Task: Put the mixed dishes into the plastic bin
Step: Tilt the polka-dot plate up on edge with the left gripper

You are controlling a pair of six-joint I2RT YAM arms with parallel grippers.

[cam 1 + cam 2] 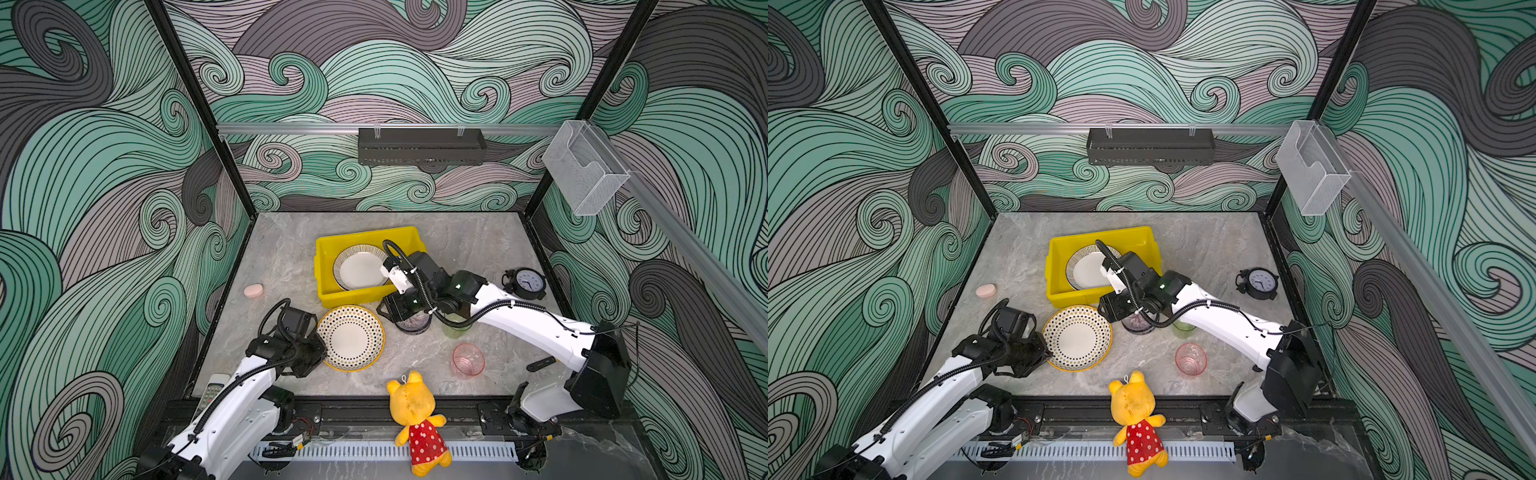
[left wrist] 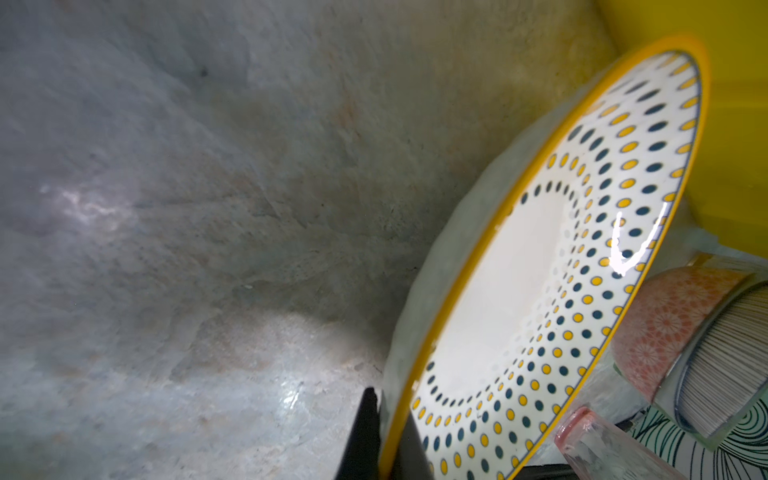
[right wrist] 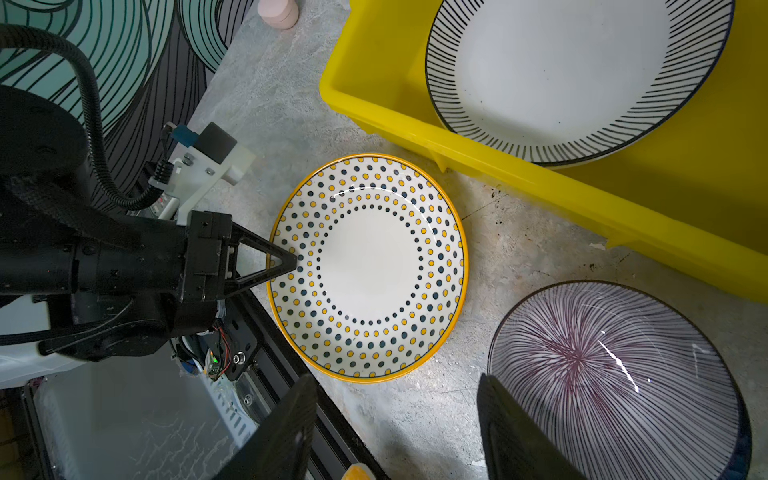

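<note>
A: What lay at the left of the tabletop (image 1: 282,257)?

B: A small pink disc (image 1: 253,290) sat alone near the left edge. Further in, the left gripper (image 3: 293,262) was clenched on the left rim of the dotted-rim plate (image 1: 352,337). The left wrist view showed its dark fingers (image 2: 368,432) pinching the yellow edge.

A: And where was that plate?

B: Outside the yellow bin (image 1: 345,296), on the tabletop just in front of the bin's near wall. I could not tell whether its gripped side was lifted.

A: Was anything in the bin?

B: The striped-rim plate (image 1: 359,268) lay inside it, leaning toward the left wall.

A: And the right arm?

B: The right gripper (image 3: 395,436) hung released by the bin's near right corner, its jaws apart with only tabletop between them. One finger (image 3: 511,436) overlapped the rim of the purple-striped bowl (image 3: 615,382), which stood on the tabletop outside the bin.

A: Further right?

B: A green cup (image 1: 455,331) showed partly under the arm. A pink cup (image 1: 468,359) stood nearer the front, and a black clock (image 1: 527,283) stood by the right wall.
</note>
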